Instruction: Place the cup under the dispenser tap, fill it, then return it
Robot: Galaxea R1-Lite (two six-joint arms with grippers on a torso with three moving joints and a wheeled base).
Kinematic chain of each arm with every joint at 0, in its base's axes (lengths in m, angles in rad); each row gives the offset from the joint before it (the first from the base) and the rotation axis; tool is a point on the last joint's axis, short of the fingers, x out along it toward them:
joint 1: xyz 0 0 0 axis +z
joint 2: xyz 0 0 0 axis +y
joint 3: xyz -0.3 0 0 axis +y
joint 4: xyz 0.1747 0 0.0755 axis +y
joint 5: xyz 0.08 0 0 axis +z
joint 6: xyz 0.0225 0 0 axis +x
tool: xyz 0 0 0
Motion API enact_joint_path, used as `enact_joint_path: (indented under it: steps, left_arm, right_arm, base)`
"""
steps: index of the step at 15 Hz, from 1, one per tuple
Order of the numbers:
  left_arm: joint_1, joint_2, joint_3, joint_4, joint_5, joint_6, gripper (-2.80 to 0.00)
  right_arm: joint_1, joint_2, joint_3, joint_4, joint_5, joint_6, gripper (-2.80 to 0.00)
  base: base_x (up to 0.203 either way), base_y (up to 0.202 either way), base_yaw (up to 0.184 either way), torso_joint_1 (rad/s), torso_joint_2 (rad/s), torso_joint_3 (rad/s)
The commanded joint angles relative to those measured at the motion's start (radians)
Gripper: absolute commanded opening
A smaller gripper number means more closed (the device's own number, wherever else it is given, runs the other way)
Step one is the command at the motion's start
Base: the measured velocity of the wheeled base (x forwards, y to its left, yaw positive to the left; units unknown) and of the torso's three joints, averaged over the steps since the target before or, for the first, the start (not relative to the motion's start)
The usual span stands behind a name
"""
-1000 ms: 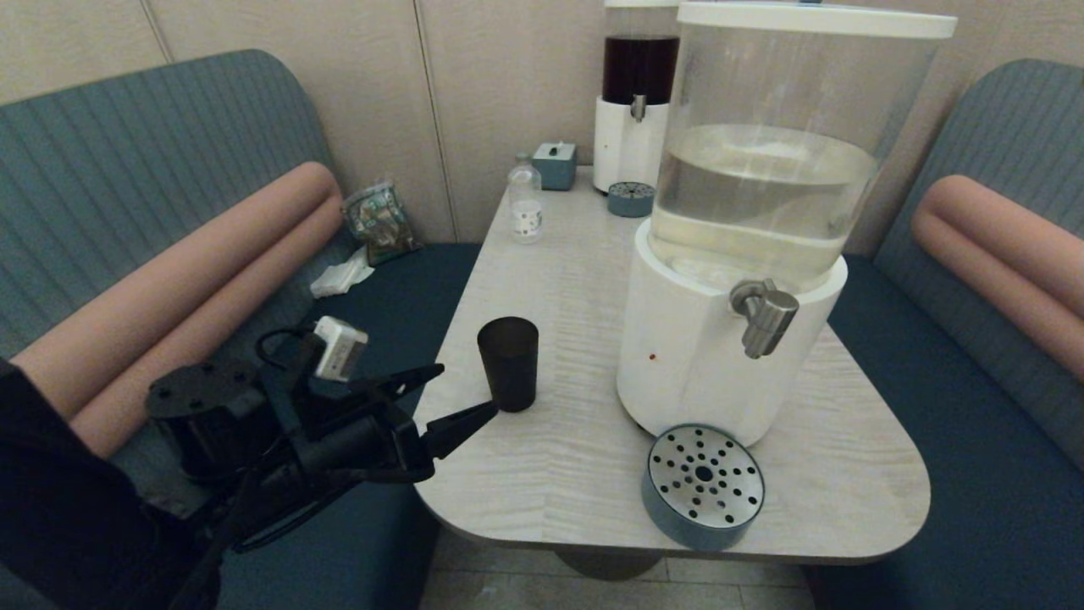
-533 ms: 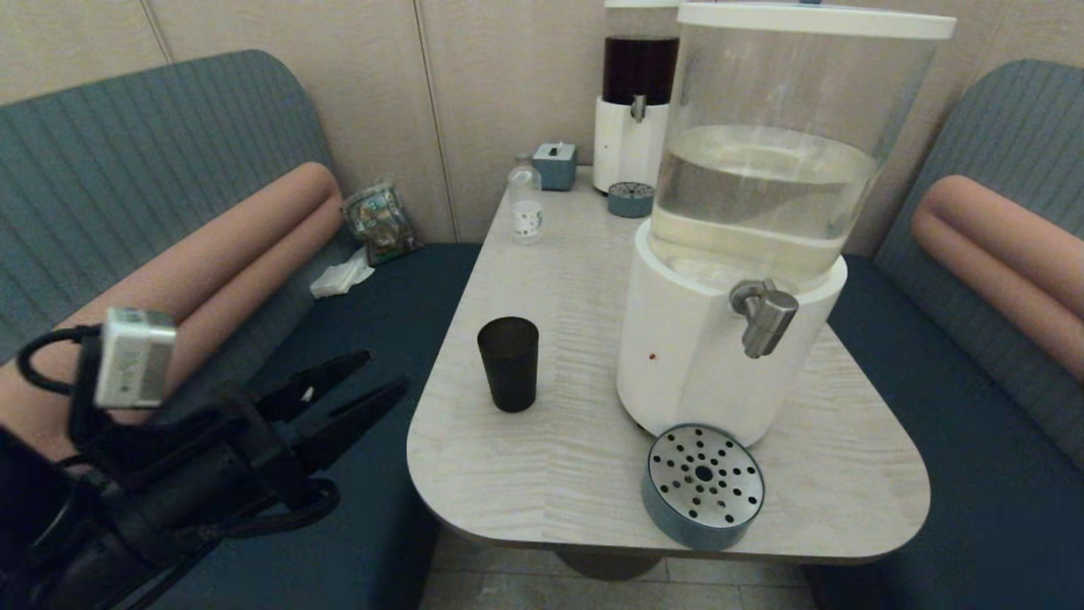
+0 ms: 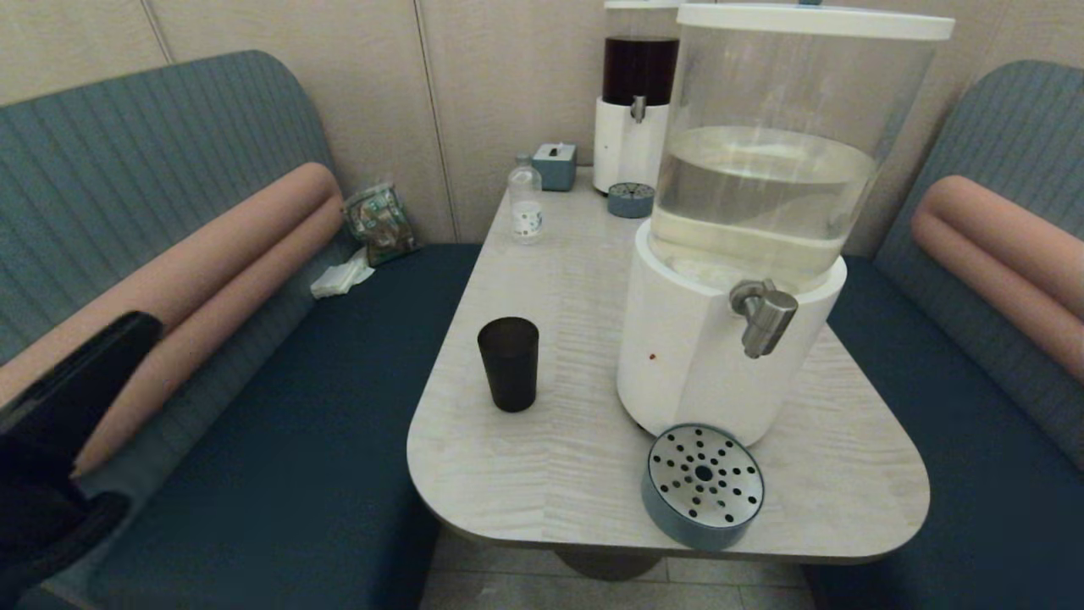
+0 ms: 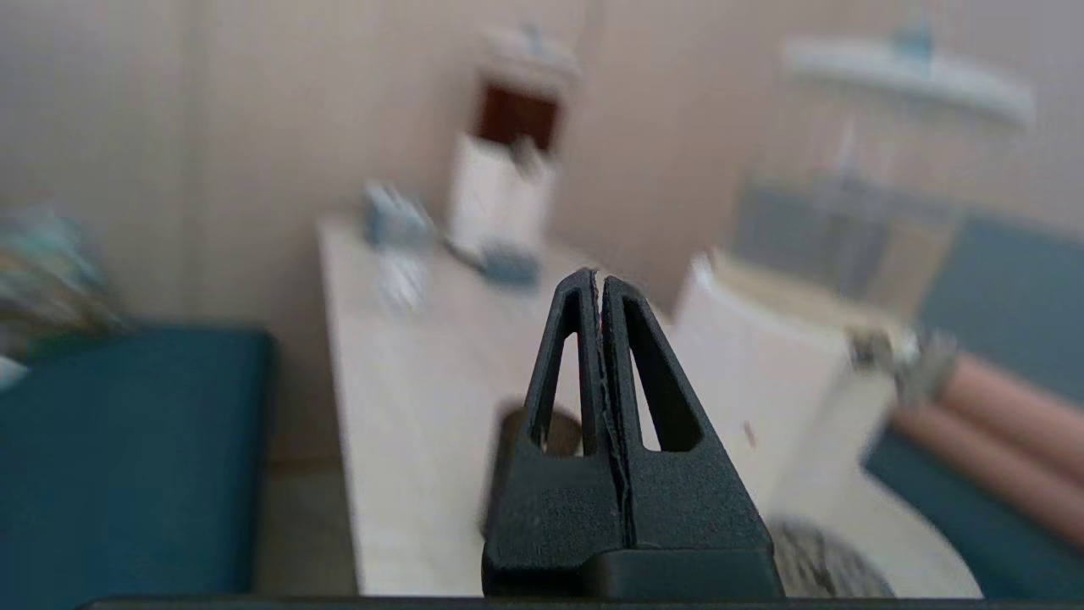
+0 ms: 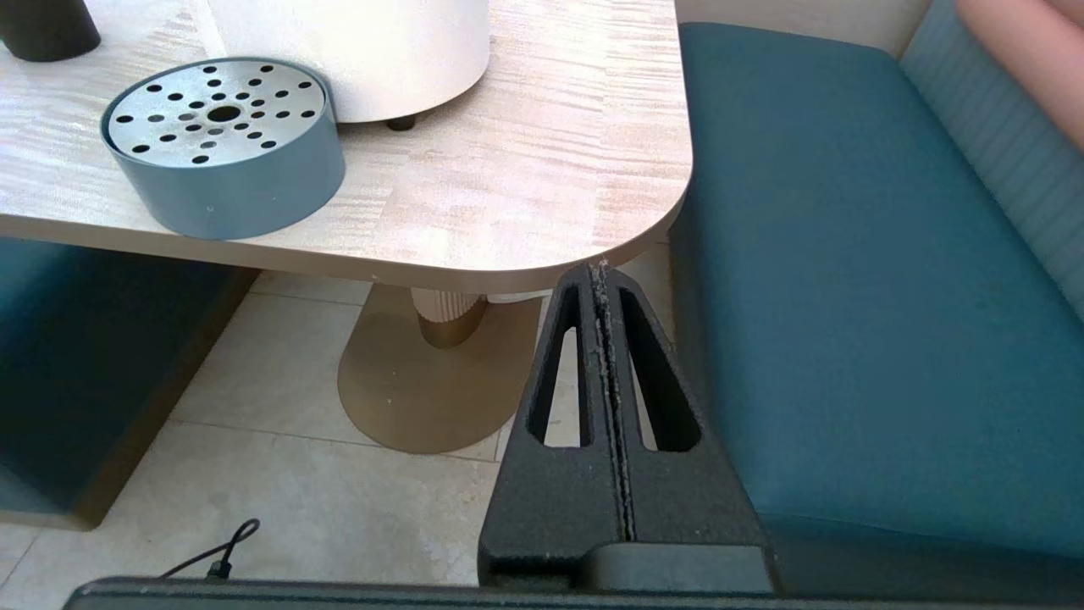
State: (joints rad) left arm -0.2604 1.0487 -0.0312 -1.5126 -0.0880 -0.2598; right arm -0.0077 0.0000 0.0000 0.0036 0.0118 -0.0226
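The cup (image 3: pixel 508 364), a dark tapered tumbler, stands upright and alone on the table (image 3: pixel 542 474), left of the big dispenser's white base (image 3: pixel 694 356). The brushed-steel dispenser tap (image 3: pixel 765 315) juts from that base above the round perforated drip tray (image 3: pixel 703 485). My left arm (image 3: pixel 68 398) is far back at the left over the bench. In the left wrist view the left gripper (image 4: pixel 597 275) is shut and empty, with the cup (image 4: pixel 508 432) blurred beyond it. The right gripper (image 5: pixel 600 267) is shut and empty, low beside the table's near right corner.
A small clear bottle (image 3: pixel 526 203), a grey box (image 3: pixel 555 163) and a dark-liquid dispenser (image 3: pixel 637 102) with its own small tray (image 3: pixel 631 199) stand at the table's far end. Teal benches (image 3: pixel 279 440) flank the table. A bag (image 3: pixel 379 222) lies on the left bench.
The left gripper has drawn back from beside the cup, leftward over the bench, and its fingers have gone from open to shut. The cup has stayed in place.
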Motion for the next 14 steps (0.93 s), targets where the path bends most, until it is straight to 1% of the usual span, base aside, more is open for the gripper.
enact_joint_path:
  steps: [1, 3, 4, 6, 7, 10, 12, 14]
  left_arm:
    - [0.075, -0.156, 0.02, -0.006, 0.008, -0.007, -2.8]
    - [0.133, -0.246, 0.026, -0.003, 0.012, -0.012, -2.8]
    - [0.151, -0.29, 0.027, 0.001, 0.013, -0.018, -2.8]
    - [0.164, -0.375, 0.029, 0.053, 0.021, -0.041, -2.8]
    - [0.165, -0.447, 0.029, 0.113, 0.025, -0.052, -2.8]
    - [0.17, -0.673, 0.03, 0.375, 0.031, -0.098, -2.8]
    - [0.178, -0.764, 0.03, 0.536, 0.033, -0.135, -2.8]
    - [0.196, -0.779, 0.03, 0.547, 0.031, -0.139, -2.8]
  right_arm:
    - [0.0, 0.002, 0.0, 0.001, 0.0, 0.0, -2.8]
    - [0.0, 0.002, 0.001, -0.001, 0.0, 0.0, -2.8]
    - [0.0, 0.002, 0.0, 0.001, 0.0, 0.0, -2.8]
    - [0.0, 0.002, 0.0, 0.001, 0.0, 0.0, -2.8]
    - [0.0, 0.002, 0.001, 0.001, 0.0, 0.0, -2.8]
    - [0.0, 0.002, 0.001, -0.001, 0.0, 0.0, -2.8]
    - [0.0, 0.002, 0.0, 0.001, 0.0, 0.0, -2.8]
    - [0.0, 0.002, 0.002, 0.0, 0.0, 0.0, -2.8]
  base:
    - [0.0, 0.0, 0.0, 0.0, 0.0, 0.0]
    - [0.0, 0.0, 0.0, 0.0, 0.0, 0.0]
    - [0.0, 0.0, 0.0, 0.0, 0.0, 0.0]
    - [0.0, 0.0, 0.0, 0.0, 0.0, 0.0]
    - [0.0, 0.0, 0.0, 0.0, 0.0, 0.0]
    - [0.0, 0.0, 0.0, 0.0, 0.0, 0.0]
    - [0.0, 0.0, 0.0, 0.0, 0.0, 0.0]
    - [0.0, 0.0, 0.0, 0.0, 0.0, 0.0]
